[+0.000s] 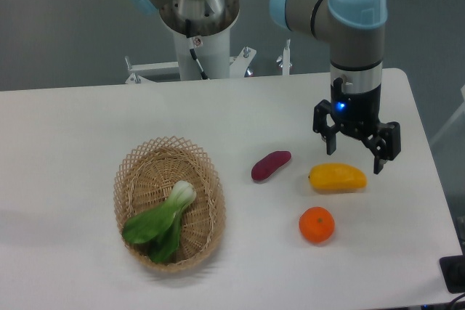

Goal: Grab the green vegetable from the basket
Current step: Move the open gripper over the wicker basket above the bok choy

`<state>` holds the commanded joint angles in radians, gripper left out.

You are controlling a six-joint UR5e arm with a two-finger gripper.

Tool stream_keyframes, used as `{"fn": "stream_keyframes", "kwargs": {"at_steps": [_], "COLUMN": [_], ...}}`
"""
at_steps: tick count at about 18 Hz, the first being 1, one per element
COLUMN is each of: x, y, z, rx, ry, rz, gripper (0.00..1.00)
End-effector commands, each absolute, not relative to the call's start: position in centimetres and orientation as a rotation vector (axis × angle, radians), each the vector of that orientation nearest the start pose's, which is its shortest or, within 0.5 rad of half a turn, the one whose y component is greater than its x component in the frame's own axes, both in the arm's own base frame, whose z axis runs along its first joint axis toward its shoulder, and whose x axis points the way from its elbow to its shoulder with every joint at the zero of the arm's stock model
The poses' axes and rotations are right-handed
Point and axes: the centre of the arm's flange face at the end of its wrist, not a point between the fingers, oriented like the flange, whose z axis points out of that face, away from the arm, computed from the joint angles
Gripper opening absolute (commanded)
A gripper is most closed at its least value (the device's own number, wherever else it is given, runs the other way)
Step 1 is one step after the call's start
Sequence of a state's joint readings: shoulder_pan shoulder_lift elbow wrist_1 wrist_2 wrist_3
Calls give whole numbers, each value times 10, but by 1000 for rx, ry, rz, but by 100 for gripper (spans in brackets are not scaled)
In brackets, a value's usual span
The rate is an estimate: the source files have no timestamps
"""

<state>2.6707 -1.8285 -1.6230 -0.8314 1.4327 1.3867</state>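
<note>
Green vegetable (161, 223) lying in basket (212, 201); gripper (355, 153) hovering over yellow fruit (337, 178), fingers (379, 159) spread, holding nothing.

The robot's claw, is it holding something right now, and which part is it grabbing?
Nothing is held. The gripper hangs open above the table, near the yellow fruit. The green vegetable lies in the basket, untouched.

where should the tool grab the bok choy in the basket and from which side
Probably at the pale stem base of the bok choy, near its upper right end, coming straight down from above. It lies flat in the basket, whose rim blocks a sideways approach, and the stem looks firmer and narrower than the floppy leaves. The tool hangs open, well to the right.
</note>
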Motion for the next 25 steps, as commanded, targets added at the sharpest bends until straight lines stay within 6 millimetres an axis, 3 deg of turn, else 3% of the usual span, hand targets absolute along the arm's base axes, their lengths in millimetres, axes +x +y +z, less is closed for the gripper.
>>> {"fn": "stream_keyframes", "kwargs": {"at_steps": [5,9,12,14,17,21,25], "x": [-469,-443,-412,-391,-359,-313,-284], "y": [414,430,450,465,481,509,509], "z": [409,404,400,395,373,357,330], "rx": [-2787,-2776,-2772,-2769,-2771,-2782,-2822], "ry": [460,467,242,229,55,118,155], "rz": [527,486,408,391,323,260,193], "gripper": [100,100,100,100,100,100,100]}}
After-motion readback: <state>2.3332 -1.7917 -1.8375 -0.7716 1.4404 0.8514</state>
